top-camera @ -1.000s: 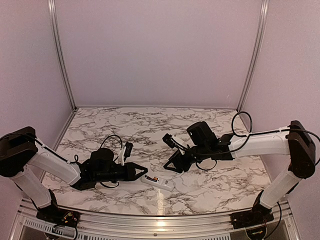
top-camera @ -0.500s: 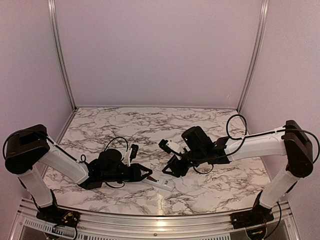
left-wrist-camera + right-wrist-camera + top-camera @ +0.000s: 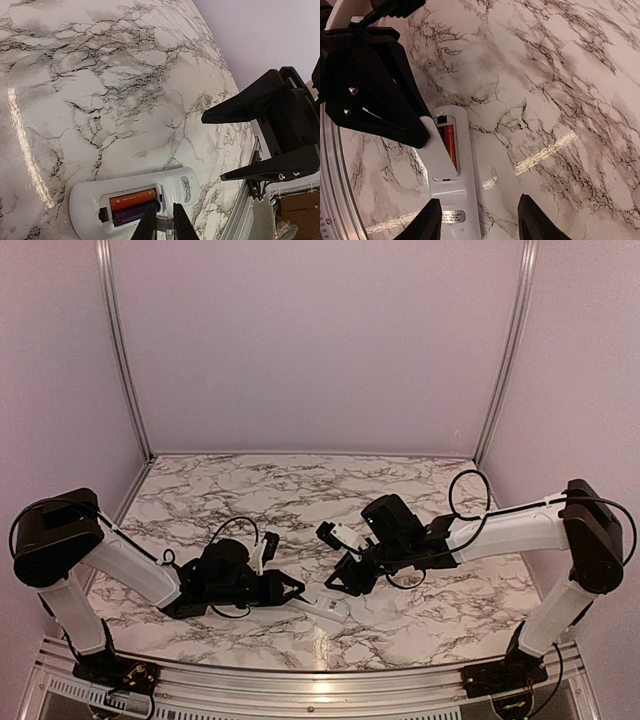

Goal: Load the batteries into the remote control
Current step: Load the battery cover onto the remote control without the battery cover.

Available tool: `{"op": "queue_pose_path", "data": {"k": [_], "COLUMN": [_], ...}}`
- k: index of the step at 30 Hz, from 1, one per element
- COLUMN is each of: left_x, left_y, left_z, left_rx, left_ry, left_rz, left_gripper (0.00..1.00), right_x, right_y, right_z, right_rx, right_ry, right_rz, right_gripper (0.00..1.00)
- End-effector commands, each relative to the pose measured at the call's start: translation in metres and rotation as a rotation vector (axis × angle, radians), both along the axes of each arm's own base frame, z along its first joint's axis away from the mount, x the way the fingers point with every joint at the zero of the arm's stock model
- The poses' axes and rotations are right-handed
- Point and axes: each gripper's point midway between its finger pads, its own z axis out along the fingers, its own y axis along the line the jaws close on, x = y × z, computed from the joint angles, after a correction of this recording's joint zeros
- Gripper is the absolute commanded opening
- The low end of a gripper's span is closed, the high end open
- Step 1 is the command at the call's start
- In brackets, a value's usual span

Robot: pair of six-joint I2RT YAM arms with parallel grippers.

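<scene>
The remote control (image 3: 326, 608) lies back-up on the marble near the front edge, its battery bay open. In the left wrist view the remote control (image 3: 90, 200) holds both batteries side by side: the orange one (image 3: 132, 198) and the dark one (image 3: 131, 215). My left gripper (image 3: 165, 226) is shut on a thin white cover strip (image 3: 437, 150), which lies slanted over part of the bay. That leaves the orange battery (image 3: 449, 145) showing. My right gripper (image 3: 480, 225) is open, just above the remote's label end and holding nothing.
The two grippers are close together over the remote; the right gripper's black fingers (image 3: 250, 107) show in the left wrist view. The table's metal front rail (image 3: 320, 680) runs just below the remote. Marble surface (image 3: 300, 490) stretches behind toward the back wall.
My left gripper has slid right with the cover strip until it sits over the remote's bay. My right gripper has moved lower, closer to the remote.
</scene>
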Motion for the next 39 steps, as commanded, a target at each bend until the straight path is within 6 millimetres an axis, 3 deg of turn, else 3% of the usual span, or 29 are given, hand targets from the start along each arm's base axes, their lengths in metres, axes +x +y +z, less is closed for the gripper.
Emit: {"op": "queue_pose_path", "data": {"k": [1, 10, 18, 27, 39], "left_x": [0.003, 0.005, 0.003, 0.0, -0.001], "left_y": [-0.001, -0.007, -0.004, 0.001, -0.003], "left_z": [-0.005, -0.012, -0.014, -0.006, -0.002], "left_rx": [0.05, 0.104, 0.13, 0.127, 0.115], "left_ry": [-0.005, 0.003, 0.005, 0.002, 0.009], "left_rz": [0.004, -0.015, -0.01, -0.004, -0.02], "left_gripper": [0.02, 0.04, 0.15, 0.02, 0.0], "right_x": [-0.001, 0.0, 0.0, -0.001, -0.001], "right_y": [0.005, 0.005, 0.006, 0.006, 0.007], "right_z": [-0.001, -0.001, -0.003, -0.006, -0.007], "right_rx": [-0.006, -0.006, -0.012, -0.017, -0.018], "right_ry": [-0.01, -0.008, -0.004, 0.003, 0.008], "right_rz": [0.015, 0.017, 0.017, 0.022, 0.027], "right_gripper": [0.5, 0.49, 0.49, 0.48, 0.48]}}
